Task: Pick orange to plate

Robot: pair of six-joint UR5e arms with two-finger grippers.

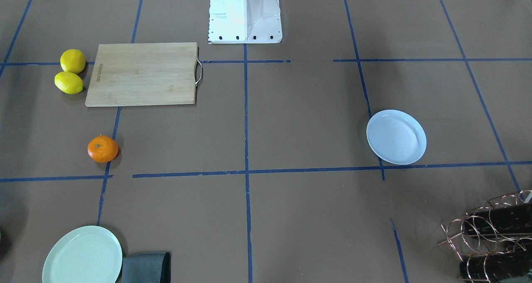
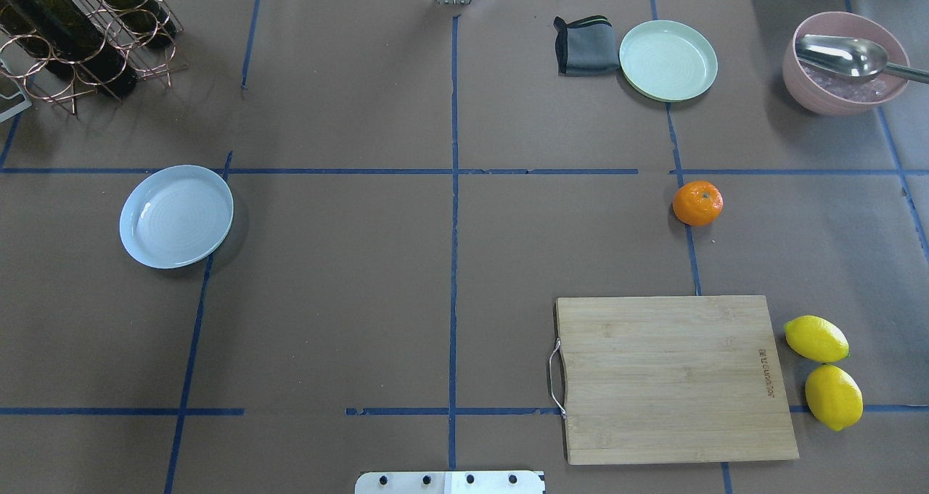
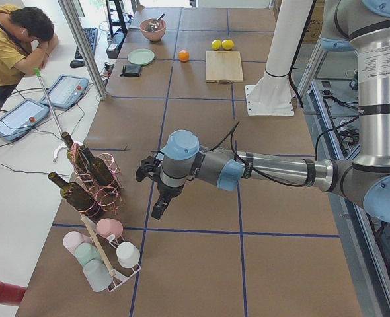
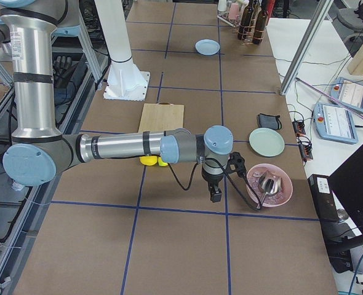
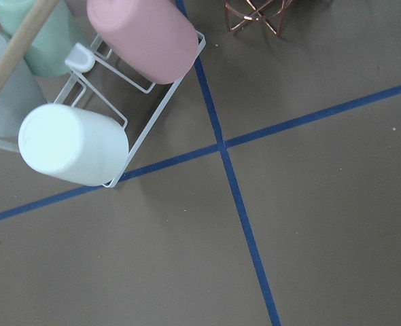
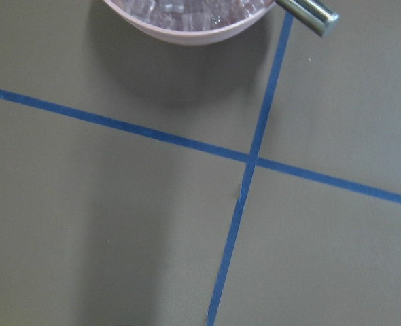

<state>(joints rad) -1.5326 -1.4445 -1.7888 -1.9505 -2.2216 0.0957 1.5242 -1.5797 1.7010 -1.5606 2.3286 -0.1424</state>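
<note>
The orange [image 1: 102, 149] [image 2: 697, 203] [image 3: 183, 55] rests alone on the brown table, on the robot's right half, between the cutting board and the mint-green plate. The white, faintly bluish plate [image 1: 396, 136] [image 2: 176, 216] [image 4: 207, 47] lies with nothing on it on the left half. Neither arm appears in the overhead or front view. My left gripper [image 3: 158, 205] hangs near the table's left end beside the bottle rack; I cannot tell if it is open. My right gripper [image 4: 215, 195] hangs at the right end next to the pink bowl; its state cannot be told either.
A wooden cutting board [image 2: 675, 378] and two lemons [image 2: 824, 371] sit near the orange. A mint-green plate [image 2: 668, 60], grey cloth [image 2: 584, 44] and pink bowl with spoon [image 2: 845, 62] line the far right edge. A bottle rack [image 2: 80, 30] and a cup rack [image 5: 92, 102] stand at the left.
</note>
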